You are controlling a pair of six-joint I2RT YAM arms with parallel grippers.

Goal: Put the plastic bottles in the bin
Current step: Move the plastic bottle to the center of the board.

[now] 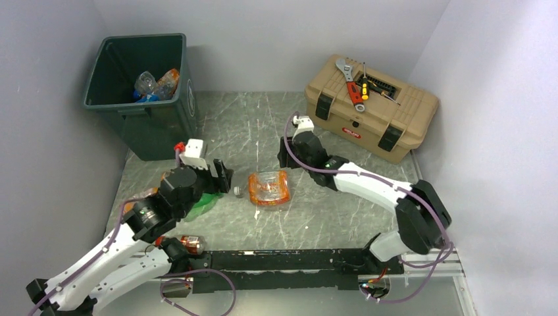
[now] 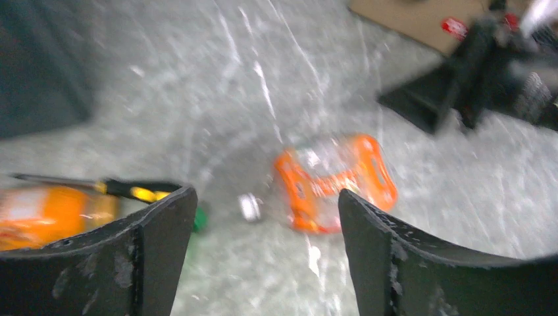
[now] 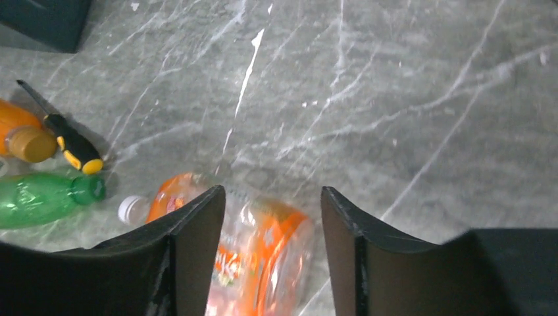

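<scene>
We are reading the orange-labelled bottle [image 1: 268, 187] as very light and thin-walled: clear, crinkled plastic under a glossy wrap, squashed rather flat, so it is likely giving under pressure and sliding on the smooth marbled table [image 1: 342, 217]. It is lying on its side just ahead of the left gripper [image 2: 264, 204], whose jaws are standing wide apart with nothing between them. It is also just beneath the right gripper [image 3: 271, 197], which is likewise parted and gripping nothing. We are favouring a hold across the body near the pale cap [image 2: 250, 206], where the neck is stiffer. A green bottle [image 3: 39, 197] and a yellow-handled screwdriver [image 3: 72, 141] are lying off to the side of the right gripper. The bin [image 1: 135, 108], rigid dark plastic holding other bottles [image 1: 158, 84], is standing well beyond the left gripper
</scene>
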